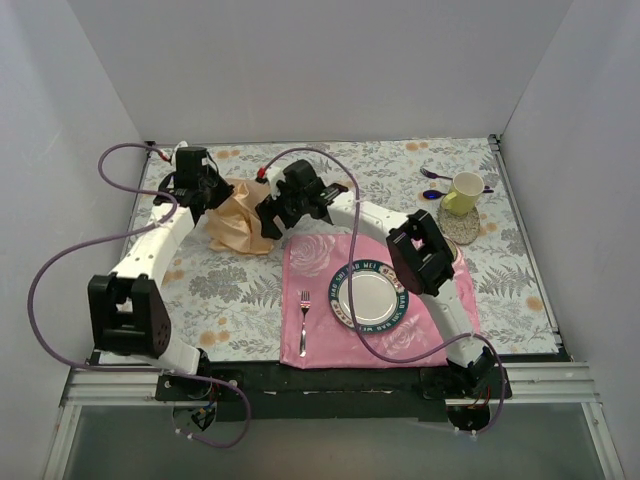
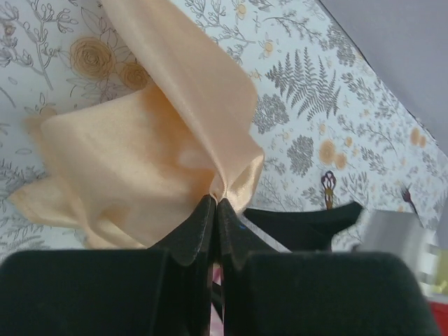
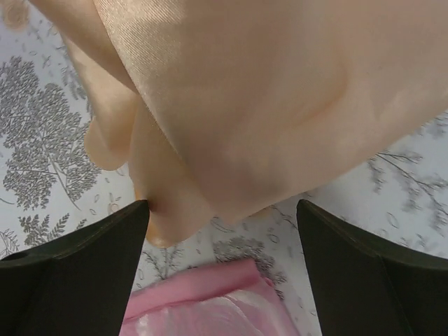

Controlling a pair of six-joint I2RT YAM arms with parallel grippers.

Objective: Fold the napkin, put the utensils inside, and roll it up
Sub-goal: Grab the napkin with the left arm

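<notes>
Bunched napkin (image 1: pixel 238 225), pinched by the left gripper (image 2: pixel 215 203), crowds the far-left table and hangs across the wide gap of the right gripper (image 3: pixel 222 217). The pink placemat (image 1: pixel 325 350) carries a plate (image 1: pixel 371 297) and silver fork (image 1: pixel 303 320), while a yellow mug (image 1: pixel 462 192), a purple spoon and a fork (image 1: pixel 432 176) block the far-right corner. Bare floral cloth (image 1: pixel 235 295) lies open left of the placemat and along the far edge.

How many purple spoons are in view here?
1. A fork lies far back on the right, just left of the yellow cup; the one purple spoon lies just nearer the camera. Others could be hidden from view.
</notes>
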